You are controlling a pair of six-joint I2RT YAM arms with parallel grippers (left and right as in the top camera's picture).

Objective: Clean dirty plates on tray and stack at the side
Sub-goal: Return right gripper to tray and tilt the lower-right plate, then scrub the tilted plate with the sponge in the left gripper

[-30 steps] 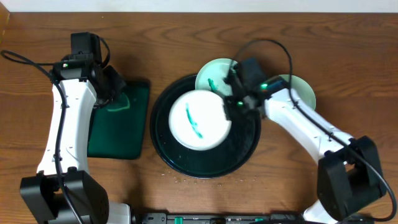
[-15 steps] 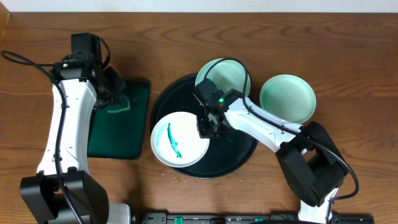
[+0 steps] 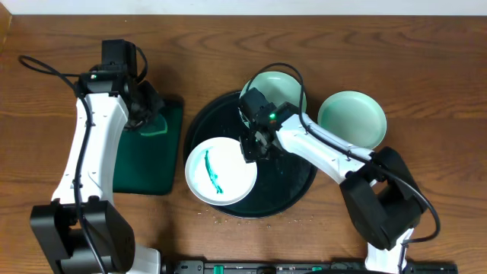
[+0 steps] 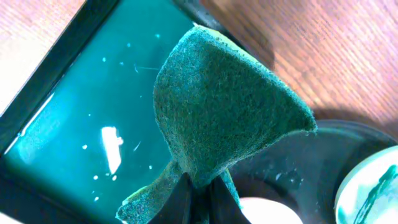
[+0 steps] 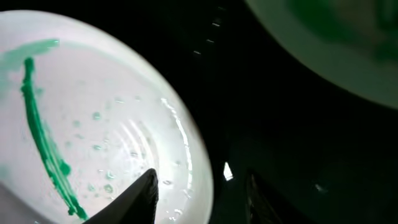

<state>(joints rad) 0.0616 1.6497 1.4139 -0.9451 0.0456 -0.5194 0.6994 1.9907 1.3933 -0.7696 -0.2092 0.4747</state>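
Note:
A white plate [image 3: 221, 171] with a green streak lies at the front left of the black tray [image 3: 293, 183], overhanging its rim. My right gripper [image 3: 249, 148] is part open around this plate's right rim, one finger over the plate [image 5: 93, 112] and one outside it [image 5: 202, 193]. A pale green plate [image 3: 278, 87] rests on the tray's back rim and shows in the right wrist view [image 5: 336, 43]. A third pale turquoise plate [image 3: 351, 119] sits on the table right of the tray. My left gripper [image 3: 144, 110] is shut on a green sponge [image 4: 217, 112] above the green tray.
The rectangular dark green tray [image 3: 137, 171] lies left of the black tray, wet inside [image 4: 74, 124]. Small crumbs or droplets lie on the wood in front of the black tray [image 3: 228, 221]. Cables run over both arms.
My right gripper dragged the streaked plate from the tray's middle to its front left. My left gripper moved slightly right with the sponge.

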